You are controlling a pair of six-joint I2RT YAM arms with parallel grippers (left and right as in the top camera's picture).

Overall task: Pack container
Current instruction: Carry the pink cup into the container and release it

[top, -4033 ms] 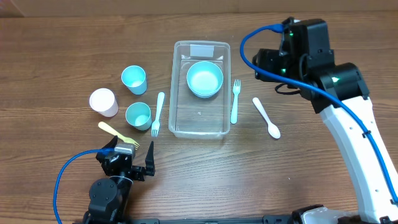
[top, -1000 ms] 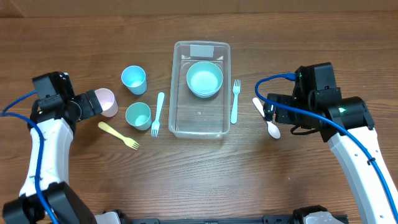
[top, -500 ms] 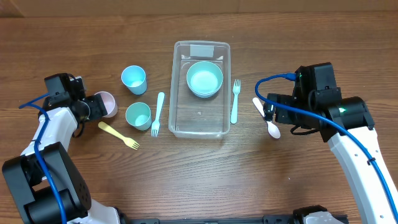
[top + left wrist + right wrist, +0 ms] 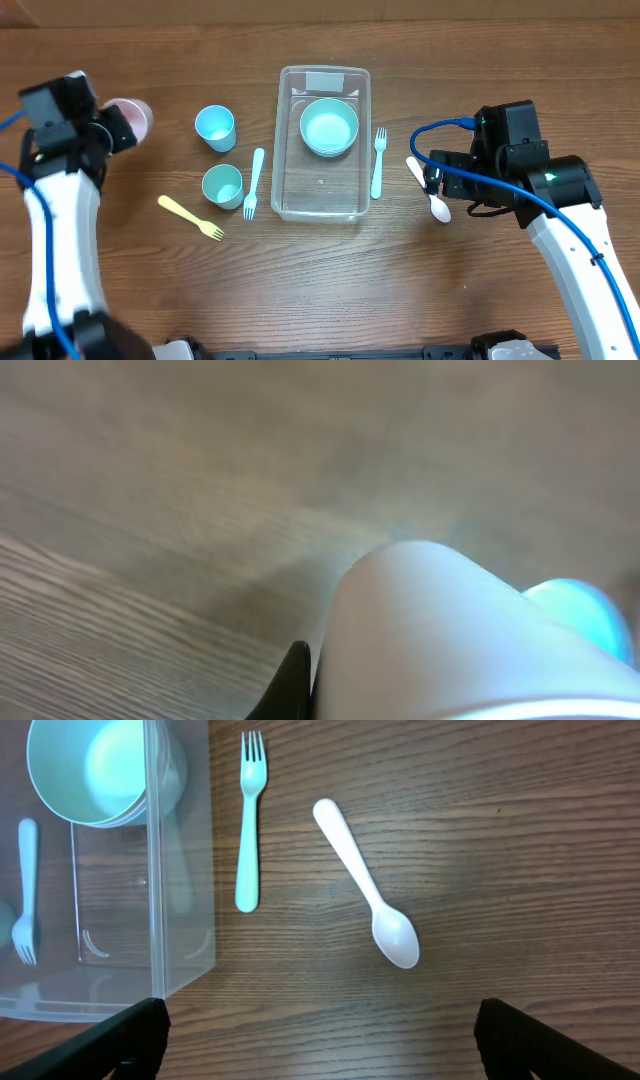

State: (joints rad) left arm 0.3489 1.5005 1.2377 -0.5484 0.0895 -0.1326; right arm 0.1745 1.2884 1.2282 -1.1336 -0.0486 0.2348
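Observation:
The clear container (image 4: 283, 150) stands at the table's middle with a teal bowl (image 4: 329, 127) in its far end. At the far left, my left gripper (image 4: 110, 128) is shut on a pink cup (image 4: 130, 118) and holds it on its side above the table. The cup (image 4: 450, 630) takes up the lower right of the left wrist view, with one black finger (image 4: 295, 682) against its wall. My right gripper (image 4: 432, 180) hangs open over a white spoon (image 4: 428, 188) to the right of the container. In the right wrist view the spoon (image 4: 368, 916) lies ahead of the wide-apart fingers (image 4: 125, 1038).
A light blue cup (image 4: 215, 127), a teal cup (image 4: 222, 185), a pale fork (image 4: 252, 183) and a yellow fork (image 4: 190, 217) lie left of the container. A teal fork (image 4: 378, 163) lies between the container and the spoon.
My left gripper has shut on the pink cup and carried it up and to the far left, away from the teal cup. The right arm has moved down over the spoon and its gripper has opened.

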